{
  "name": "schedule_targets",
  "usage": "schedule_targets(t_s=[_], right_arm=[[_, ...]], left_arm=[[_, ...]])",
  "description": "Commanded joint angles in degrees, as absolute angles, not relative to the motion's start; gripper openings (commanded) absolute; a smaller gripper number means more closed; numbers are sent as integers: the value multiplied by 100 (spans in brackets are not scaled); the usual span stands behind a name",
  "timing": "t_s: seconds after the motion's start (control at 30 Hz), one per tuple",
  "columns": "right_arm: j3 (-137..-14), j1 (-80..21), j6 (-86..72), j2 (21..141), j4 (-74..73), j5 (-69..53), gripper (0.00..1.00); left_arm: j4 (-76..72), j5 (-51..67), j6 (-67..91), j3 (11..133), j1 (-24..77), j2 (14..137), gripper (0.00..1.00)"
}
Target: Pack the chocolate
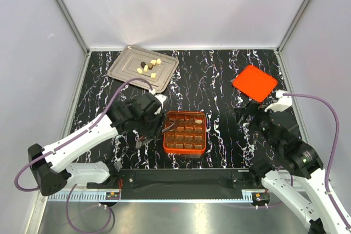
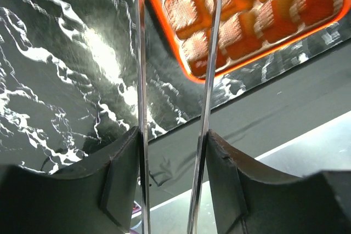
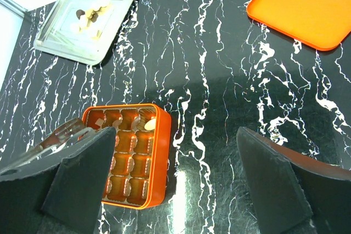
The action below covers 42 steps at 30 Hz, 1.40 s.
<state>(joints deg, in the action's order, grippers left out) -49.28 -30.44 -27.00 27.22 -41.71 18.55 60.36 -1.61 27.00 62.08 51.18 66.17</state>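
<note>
Top external view, reading from the left: I see the grey tray [image 1: 118, 70] at the upper left of the black marbled table [image 1: 219, 80], with most of the chocolate pieces [image 1: 149, 67], dark and cream, lying in a loose cluster on it. Below it, left of centre, my left gripper [image 1: 143, 134] is clamped on a pair of tweezers [image 1: 176, 126] that reach rightward over the left part of the top row of the orange box [image 1: 185, 152] in the middle of the frame. On the left wrist view its fingers [image 2: 123, 173] press against the outer sides of the two thin metal blades, which stand apart from each other. One cream piece [image 1: 198, 119] lies in the upper right cell of the box, to the right of the tweezer tips; the tips do not touch it. The orange lid [image 1: 254, 83] lies flat at the upper right, well apart from the box. At the lower right, my right gripper [image 3: 175, 131] hangs above the table with its jaws spread wide and nothing between them.
</note>
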Motion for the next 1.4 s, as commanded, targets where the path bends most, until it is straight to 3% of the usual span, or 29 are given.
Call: schedule_targets(t_s=[0.0, 0.27, 0.4, 0.7, 1.37], right_arm=[[-5133, -3067, -2707, 2681, -4061, 1986, 100], [-5133, -3059, -2681, 2672, -4061, 1995, 100], [-5089, -3059, -2724, 2646, -4052, 1925, 100], [-4940, -3067, -2725, 2619, -3938, 1802, 100], [-4948, -3067, -2699, 2725, -3815, 1555, 100]], left_arm=[[5836, -255, 2611, 6968, 5142, 6749, 52], [6547, -1826, 2251, 9130, 4975, 7855, 52], [6382, -1688, 1882, 9720, 4396, 8375, 52], [5292, -1442, 1521, 9774, 2867, 9421, 52], [4149, -800, 1274, 9562, 2048, 11047, 54]])
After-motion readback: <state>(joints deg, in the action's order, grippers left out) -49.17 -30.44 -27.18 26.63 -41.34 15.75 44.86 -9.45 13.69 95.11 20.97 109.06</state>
